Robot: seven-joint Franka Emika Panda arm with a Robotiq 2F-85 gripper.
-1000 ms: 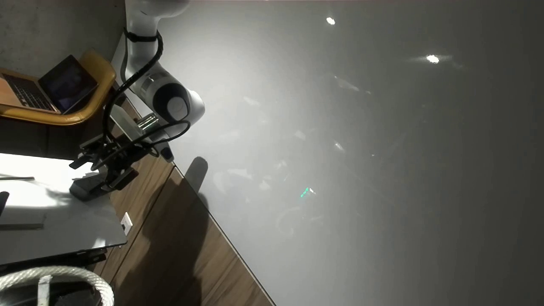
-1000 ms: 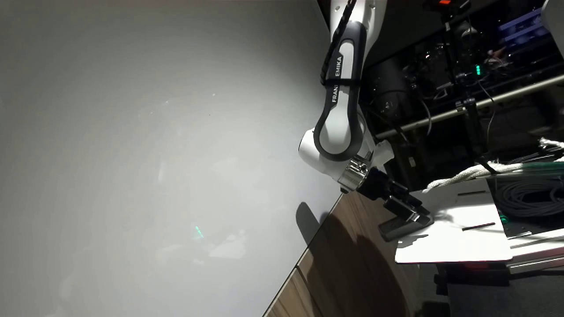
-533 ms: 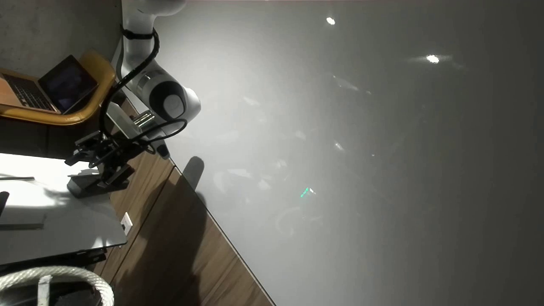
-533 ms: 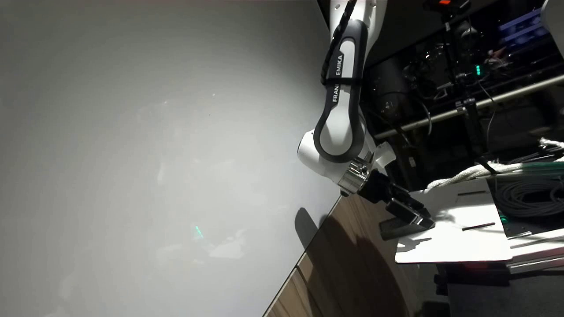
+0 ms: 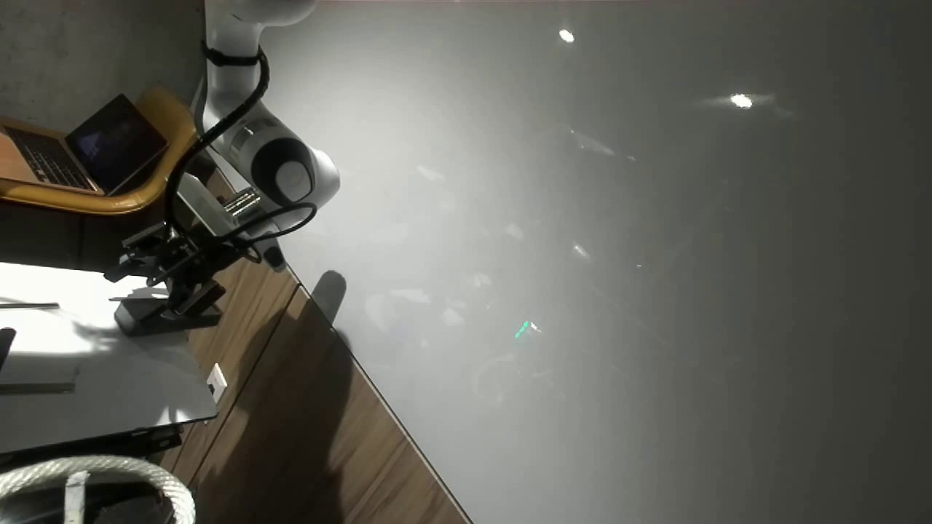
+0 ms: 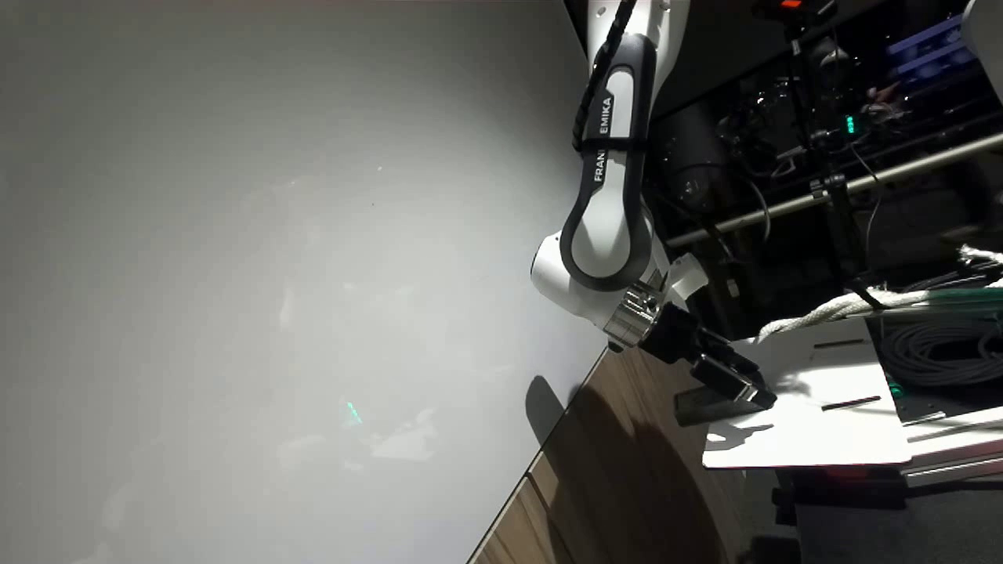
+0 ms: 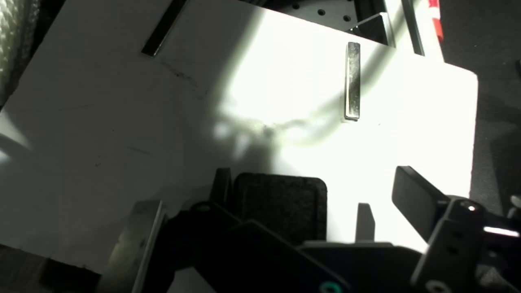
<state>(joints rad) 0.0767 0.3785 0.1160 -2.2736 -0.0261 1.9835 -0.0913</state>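
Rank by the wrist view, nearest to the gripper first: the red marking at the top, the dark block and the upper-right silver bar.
1. Dark block: low centre, beside one finger.
2. Silver bar: right of centre, on the white panel.
3. Red marking: upper right, beyond the panel's edge.

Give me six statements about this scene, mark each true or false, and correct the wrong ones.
1. In the wrist view, the block shows between the fingers of the gripper. True.
2. The gripper is shut. False: its jaws stand open.
3. The block is white. False: it is dark.
4. A laptop stands on a yellow chair. True.
5. A metal strip is on the white board. True.
6. The laptop is folded closed. False: it is open.
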